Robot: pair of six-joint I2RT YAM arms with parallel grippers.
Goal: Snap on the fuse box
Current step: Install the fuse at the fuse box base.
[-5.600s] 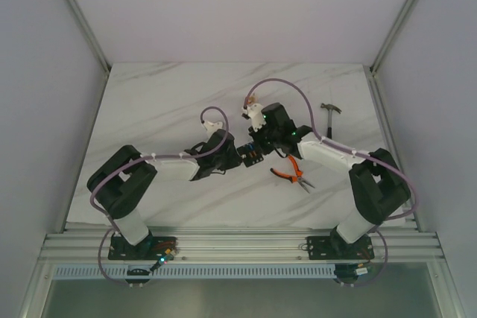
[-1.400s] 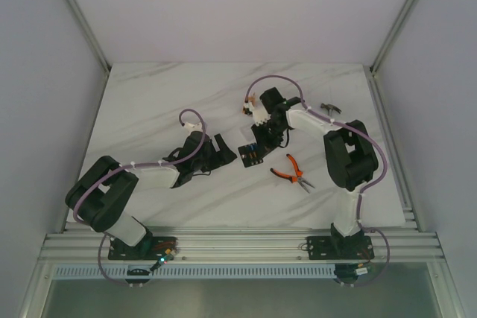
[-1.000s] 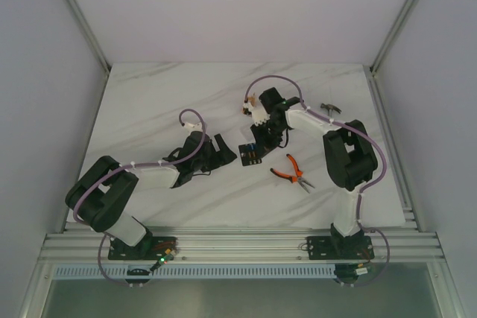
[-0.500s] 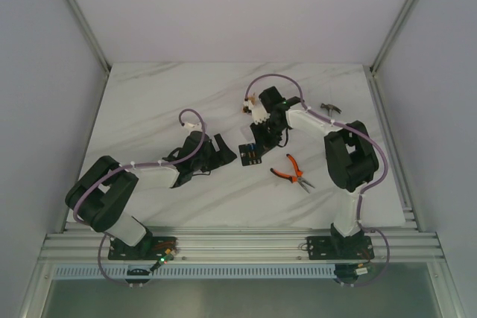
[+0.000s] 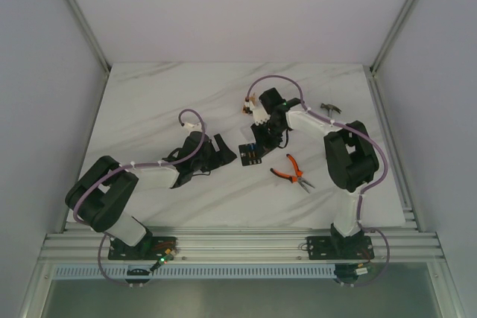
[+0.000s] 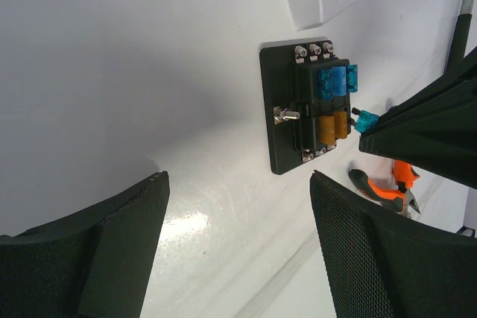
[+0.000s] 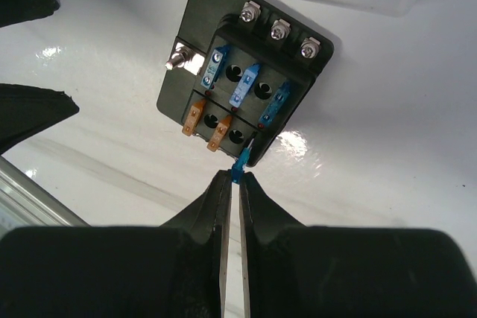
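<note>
Pinch: right gripper (image 7: 239, 176) clamped on small blue fuse (image 7: 240, 160), fuse tip touching near edge of fuse box (image 7: 242, 83), by seemingly vacant slot beside two orange fuses. Fuse box flat near table (image 5: 149, 109) centre, pliers (image 5: 292, 172) near its right. Advice: square fuse over slot, press straight, no twist. Left gripper (image 6: 238, 180) spread wide, empty, near box; could brace it against sliding.

Black fuse box (image 7: 231, 53), blue and orange fuses (image 7: 248, 83); white grey-veined table (image 5: 149, 109); orange-handled pliers (image 5: 292, 170).
</note>
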